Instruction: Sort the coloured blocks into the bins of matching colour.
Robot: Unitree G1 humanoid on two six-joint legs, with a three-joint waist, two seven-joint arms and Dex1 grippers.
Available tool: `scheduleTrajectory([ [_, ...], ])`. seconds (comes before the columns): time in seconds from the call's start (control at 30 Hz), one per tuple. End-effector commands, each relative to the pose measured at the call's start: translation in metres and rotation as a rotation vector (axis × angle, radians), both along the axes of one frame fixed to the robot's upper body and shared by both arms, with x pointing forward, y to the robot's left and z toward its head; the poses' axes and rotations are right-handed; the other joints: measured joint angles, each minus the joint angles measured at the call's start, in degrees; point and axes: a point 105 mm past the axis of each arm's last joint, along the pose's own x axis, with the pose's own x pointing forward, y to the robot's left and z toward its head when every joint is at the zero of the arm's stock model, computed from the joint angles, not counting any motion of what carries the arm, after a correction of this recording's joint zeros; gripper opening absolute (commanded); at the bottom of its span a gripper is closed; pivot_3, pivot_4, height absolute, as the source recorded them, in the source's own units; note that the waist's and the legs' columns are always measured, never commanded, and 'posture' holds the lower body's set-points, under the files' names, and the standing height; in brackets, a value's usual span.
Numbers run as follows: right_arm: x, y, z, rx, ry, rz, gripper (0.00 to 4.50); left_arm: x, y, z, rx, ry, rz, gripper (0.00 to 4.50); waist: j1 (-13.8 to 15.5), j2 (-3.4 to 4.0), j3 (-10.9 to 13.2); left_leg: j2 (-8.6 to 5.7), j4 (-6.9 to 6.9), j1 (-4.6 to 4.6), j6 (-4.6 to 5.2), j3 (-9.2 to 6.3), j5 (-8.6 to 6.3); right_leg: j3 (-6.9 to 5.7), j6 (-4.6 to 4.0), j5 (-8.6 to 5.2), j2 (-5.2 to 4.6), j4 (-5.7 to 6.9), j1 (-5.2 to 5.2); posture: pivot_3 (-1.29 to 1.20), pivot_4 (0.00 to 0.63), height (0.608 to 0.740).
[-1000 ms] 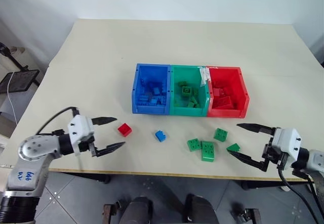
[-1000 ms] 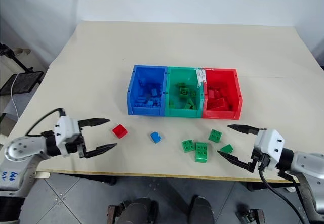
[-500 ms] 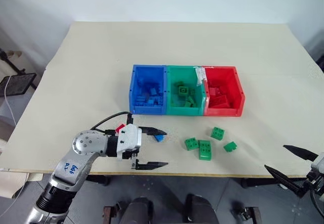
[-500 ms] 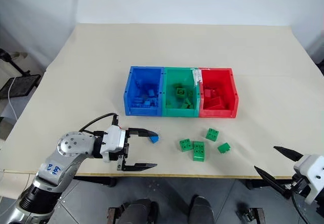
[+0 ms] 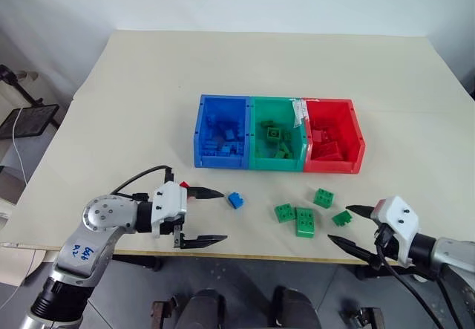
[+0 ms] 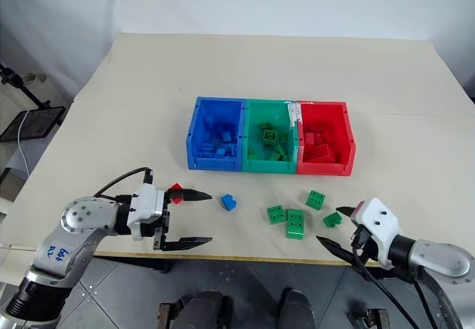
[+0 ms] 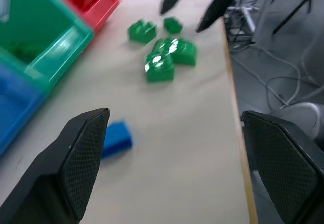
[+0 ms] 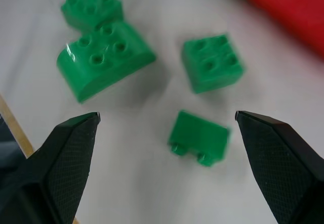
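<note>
Lying btwn open right gripper (image 8: 167, 133) fingers, maybe: green block (image 8: 198, 137).

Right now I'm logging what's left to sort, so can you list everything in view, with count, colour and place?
Bins: three joined, blue, green, red from left to right, mid-table, each holding blocks of its own colour.
Green blocks: four loose in front of the green and red bins; a long one, a square one at its left, a square one farther back, a small tipped one on the right.
Blue block: one, in front of the blue bin.
Red block: one, partly hidden behind the left pincer.
Table: one, cream.
Left pincer: open, beside the blue block.
Right pincer: open, by the tipped green block.
</note>
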Motion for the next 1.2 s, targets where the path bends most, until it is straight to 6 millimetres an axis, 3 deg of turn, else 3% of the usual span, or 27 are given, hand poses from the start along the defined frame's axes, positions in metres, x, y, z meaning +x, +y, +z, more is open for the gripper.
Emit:
scheduleTrajectory([
  [0.03, 0.005, -0.004, -0.004, -0.005, -0.009, -0.024, 3.9, -0.004, 0.001, 0.007, -0.016, -0.028, 0.004, 4.5, -0.07, 0.0, 0.0, 0.01, 0.0, 0.0, 0.0, 0.02, 0.0, 0.0, 0.0, 0.0, 0.0, 0.0, 0.0, 0.0, 0.15, 0.74],
  [0.27, 0.012, -0.001, -0.002, 0.036, -0.04, -0.006, 1.51, -0.002, -0.001, 0.009, -0.027, -0.046, 0.02, 4.5, -0.3, -0.02, -0.01, 0.07, 0.0, 0.03, -0.03, 0.14, -0.01, -0.01, 0.0, 0.0, 0.05, 0.01, 0.01, 0.0, 0.15, 0.74],
  [0.37, 0.014, 0.006, 0.01, 0.072, -0.095, 0.048, 1.46, 0.003, 0.002, 0.013, -0.061, -0.049, 0.062, 4.5, -0.52, -0.02, -0.01, 0.07, 0.0, 0.03, -0.03, 0.14, -0.01, 0.0, 0.0, 0.0, 0.05, 0.02, 0.01, 0.0, 0.15, 0.74],
  [0.53, 0.031, 0.031, 0.062, 0.195, -0.225, 0.1, 1.46, 0.016, 0.029, 0.017, -0.107, -0.049, 0.223, 4.5, -1.14, -0.01, -0.01, 0.19, 0.0, 0.06, -0.07, 0.01, -0.03, 0.03, 0.0, 0.0, 0.12, 0.02, -0.03, 0.0, 0.15, 0.74],
  [0.67, 0.08, 0.071, 0.12, 0.24, -0.388, 0.126, 1.46, 0.015, 0.055, 0.013, -0.1, -0.021, 0.326, 4.5, -2.2, 0.0, 0.01, 0.31, -0.01, 0.12, -0.15, 0.09, -0.08, 0.11, -0.02, -0.01, 0.23, 0.01, -0.08, 0.0, 0.15, 0.74],
  [0.73, 0.106, 0.085, 0.13, 0.215, -0.431, 0.114, 1.46, 0.015, 0.058, 0.013, -0.097, -0.024, 0.335, 4.5, -2.38, 0.0, 0.0, 0.35, -0.01, 0.12, -0.19, 0.03, -0.1, 0.08, -0.06, -0.03, 0.26, 0.08, -0.12, 0.0, 0.15, 0.74],
  [0.87, 0.135, 0.102, 0.136, 0.205, -0.451, 0.122, 1.46, 0.017, 0.056, 0.015, -0.095, -0.04, 0.334, 4.5, -1.3, -0.06, -0.03, 0.28, -0.01, 0.02, -0.24, 0.01, -0.15, -0.1, -0.08, -0.02, 0.26, 0.28, -0.13, 0.0, 0.15, 0.74],
  [1.03, 0.146, 0.116, 0.141, 0.225, -0.47, 0.165, 3.18, 0.015, 0.055, 0.014, -0.099, -0.043, 0.338, 4.5, -1.88, -0.05, -0.03, 0.24, -0.01, -0.12, -0.15, 0.08, -0.32, -0.31, -0.08, -0.02, 0.25, 0.23, -0.24, 0.0, 0.15, 0.74],
  [1.17, 0.137, 0.103, 0.143, 0.224, -0.489, 0.184, 4.46, 0.012, 0.048, 0.015, -0.11, -0.024, 0.316, 4.5, -2.44, -0.05, -0.03, 0.33, -0.03, -0.13, -0.18, 0.05, -0.33, -0.54, -0.08, -0.02, 0.26, 0.23, -0.24, 0.0, 0.15, 0.74],
  [1.2, 0.131, 0.098, 0.141, 0.219, -0.486, 0.203, 4.46, 0.011, 0.045, 0.015, -0.114, -0.011, 0.3, 4.5, -2.29, -0.05, -0.03, 0.34, -0.02, -0.13, -0.18, 0.07, -0.33, -0.57, -0.08, -0.02, 0.26, 0.22, -0.24, 0.0, 0.15, 0.74],
])
